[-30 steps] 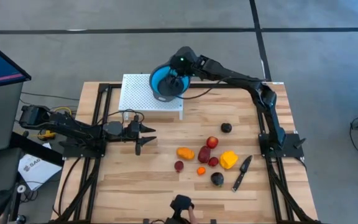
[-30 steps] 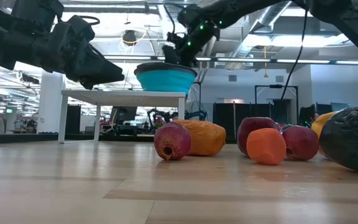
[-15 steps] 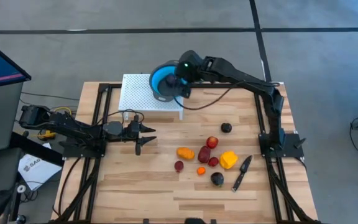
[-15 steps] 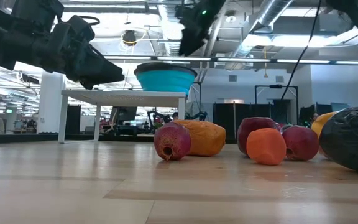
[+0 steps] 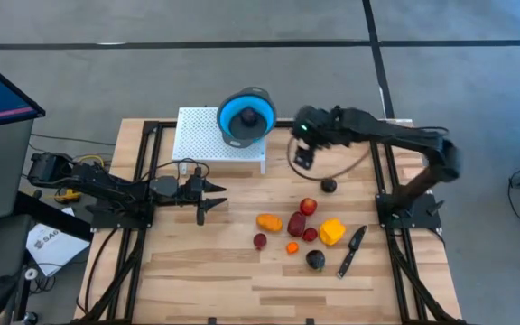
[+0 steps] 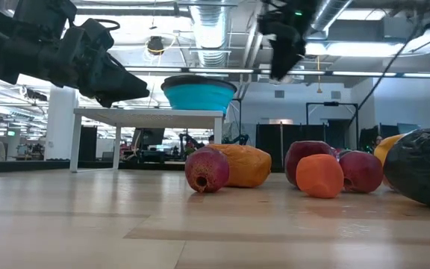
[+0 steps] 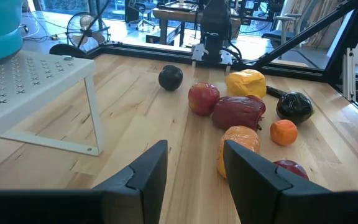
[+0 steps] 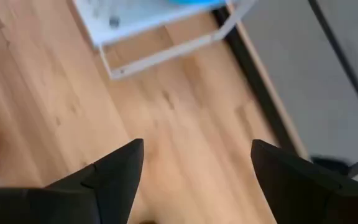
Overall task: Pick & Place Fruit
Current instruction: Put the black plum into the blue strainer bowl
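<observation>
Several toy fruit pieces lie on the wooden table right of centre: a dark one [image 5: 329, 186], a red one [image 5: 309, 207], an orange one [image 5: 269, 221] and a yellow one [image 5: 332, 232] among them. The blue bowl [image 5: 246, 116] stands on the far right corner of a white perforated stand [image 5: 208, 135], with a dark round thing [image 5: 249, 116] inside it. My right gripper [image 5: 302, 155] hangs open and empty, high above the table between the bowl and the dark fruit. My left gripper [image 5: 210, 200] waits open at the left, level, pointing at the fruit [image 7: 203, 98].
A black-handled knife [image 5: 352, 250] lies right of the fruit near the right frame rail. The stand's thin legs [image 7: 91, 112] rise from the table between my left gripper and the bowl. Bare wood lies across the near left of the table [image 5: 197, 271].
My right gripper has swung away from above the bowl, toward the table's right and near edges, staying high and turning its fingers a little. The bowl's inside, covered by the gripper before, now shows with a dark round thing in it.
</observation>
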Controlling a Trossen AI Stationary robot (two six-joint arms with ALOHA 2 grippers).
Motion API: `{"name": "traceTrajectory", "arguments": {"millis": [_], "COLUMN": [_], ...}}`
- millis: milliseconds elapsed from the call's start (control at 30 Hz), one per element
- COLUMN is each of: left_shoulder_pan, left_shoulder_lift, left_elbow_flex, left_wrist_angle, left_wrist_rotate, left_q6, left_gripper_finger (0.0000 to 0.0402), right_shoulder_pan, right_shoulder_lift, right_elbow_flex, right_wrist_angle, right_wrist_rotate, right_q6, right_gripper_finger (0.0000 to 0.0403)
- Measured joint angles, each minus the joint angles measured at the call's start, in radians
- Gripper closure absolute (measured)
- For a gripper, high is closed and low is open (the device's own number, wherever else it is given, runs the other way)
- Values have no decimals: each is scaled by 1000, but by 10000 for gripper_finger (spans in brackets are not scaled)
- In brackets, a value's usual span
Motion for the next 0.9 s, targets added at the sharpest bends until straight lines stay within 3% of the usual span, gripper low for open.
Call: {"name": "traceTrajectory", "arguments": {"millis": [233, 400, 567, 900], "left_shoulder_pan": [0, 0, 0, 0], "left_shoulder_lift": [0, 0, 0, 0], "left_elbow_flex": [0, 0, 0, 0], "left_wrist_angle": [0, 0, 2, 10], "left_wrist_rotate": [0, -15, -17, -19], "left_q6": [0, 0, 0, -2], "left_gripper_finger": [253, 253, 253, 253], "right_shoulder_pan": [108, 193, 224, 146], "right_shoulder_lift": [-271, -358, -325, -106], "right_elbow_flex": [-405, -600, -681, -684], "right_wrist_angle": [53, 111, 189, 229], "right_wrist_rotate": [-9, -18, -17, -14], "right_q6": [174, 233, 172, 3], "right_gripper_finger": [112, 112, 112, 87]}}
